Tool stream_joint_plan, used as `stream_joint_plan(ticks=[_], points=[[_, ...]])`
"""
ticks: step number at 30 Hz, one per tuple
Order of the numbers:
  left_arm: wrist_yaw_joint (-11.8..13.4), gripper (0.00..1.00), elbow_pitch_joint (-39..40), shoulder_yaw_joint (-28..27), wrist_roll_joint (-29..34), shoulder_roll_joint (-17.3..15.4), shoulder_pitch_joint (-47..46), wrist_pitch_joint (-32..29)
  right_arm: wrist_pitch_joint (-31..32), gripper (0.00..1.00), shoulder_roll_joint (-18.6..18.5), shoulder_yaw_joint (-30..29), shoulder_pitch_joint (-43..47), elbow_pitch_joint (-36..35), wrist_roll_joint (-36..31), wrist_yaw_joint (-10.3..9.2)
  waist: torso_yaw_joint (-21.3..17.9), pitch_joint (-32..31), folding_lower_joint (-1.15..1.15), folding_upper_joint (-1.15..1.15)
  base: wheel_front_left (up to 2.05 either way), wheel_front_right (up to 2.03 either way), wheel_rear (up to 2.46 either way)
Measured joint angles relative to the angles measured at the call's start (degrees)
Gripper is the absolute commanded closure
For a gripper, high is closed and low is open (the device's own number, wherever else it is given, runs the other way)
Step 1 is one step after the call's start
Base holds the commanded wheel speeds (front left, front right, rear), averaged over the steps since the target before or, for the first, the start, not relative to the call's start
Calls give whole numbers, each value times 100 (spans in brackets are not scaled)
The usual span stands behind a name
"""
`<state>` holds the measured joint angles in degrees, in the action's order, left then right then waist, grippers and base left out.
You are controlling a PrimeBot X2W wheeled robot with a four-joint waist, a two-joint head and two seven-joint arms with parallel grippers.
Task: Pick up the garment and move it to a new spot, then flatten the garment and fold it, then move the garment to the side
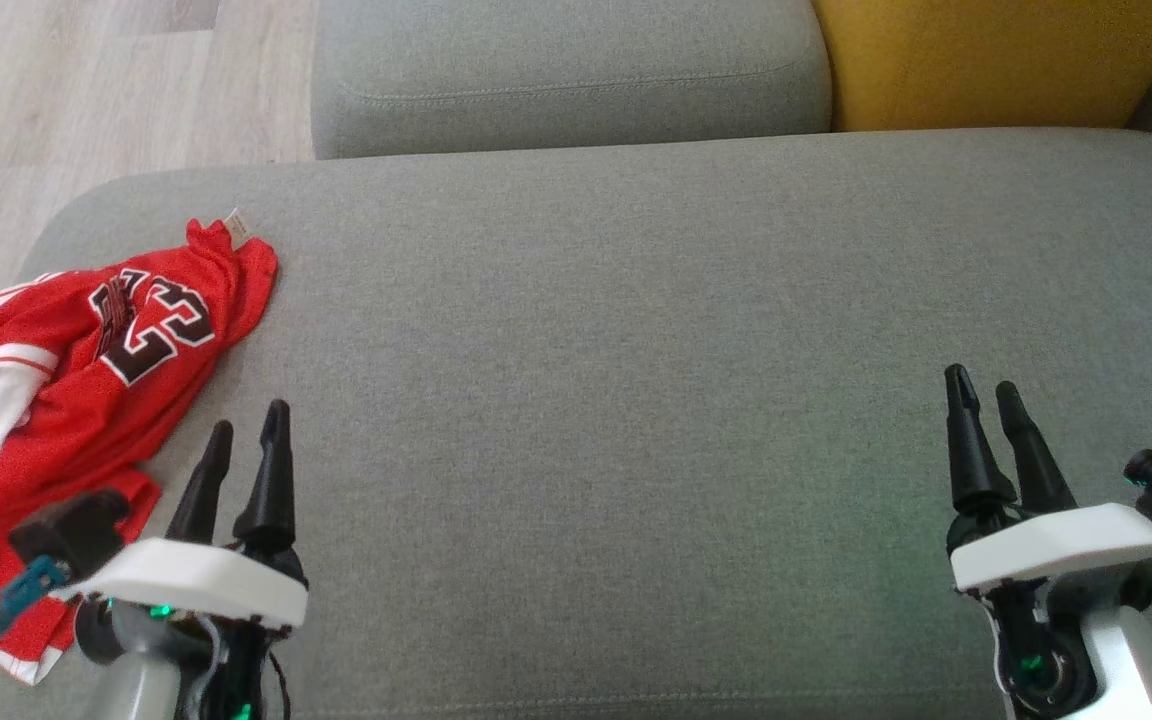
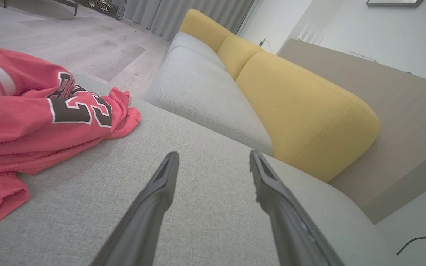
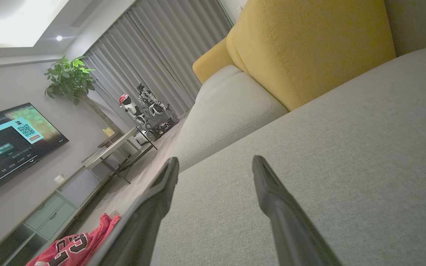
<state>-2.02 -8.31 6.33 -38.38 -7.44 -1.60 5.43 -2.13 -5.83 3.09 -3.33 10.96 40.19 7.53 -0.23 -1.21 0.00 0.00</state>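
Observation:
The garment (image 1: 66, 380) is a red jersey with white stripes and a dark number, lying crumpled at the left end of the grey sofa seat (image 1: 636, 400). In the left wrist view the garment (image 2: 31, 122) spreads to the left of the fingers. My left gripper (image 1: 248, 417) hovers just right of its near edge, open, nothing between the fingers (image 2: 213, 157). My right gripper (image 1: 981, 382) stands open and empty over the bare seat at the right, far from the jersey (image 3: 70, 249).
A second grey seat cushion (image 1: 566, 70) lies behind, with a yellow back cushion (image 1: 996, 60) at the upper right. Wooden floor (image 1: 86, 90) runs past the seat's left edge. The right wrist view takes in a television (image 3: 9, 140), a plant (image 3: 68, 79) and a low table (image 3: 117, 147).

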Motion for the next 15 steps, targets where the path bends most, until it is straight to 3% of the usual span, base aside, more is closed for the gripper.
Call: stream_joint_plan(ticks=[15], points=[[232, 0, 33, 287, 983, -185, 42, 224, -93, 0, -18, 19, 53, -1, -1047, 0, 20, -71, 0, 0, 0, 0, 0]])
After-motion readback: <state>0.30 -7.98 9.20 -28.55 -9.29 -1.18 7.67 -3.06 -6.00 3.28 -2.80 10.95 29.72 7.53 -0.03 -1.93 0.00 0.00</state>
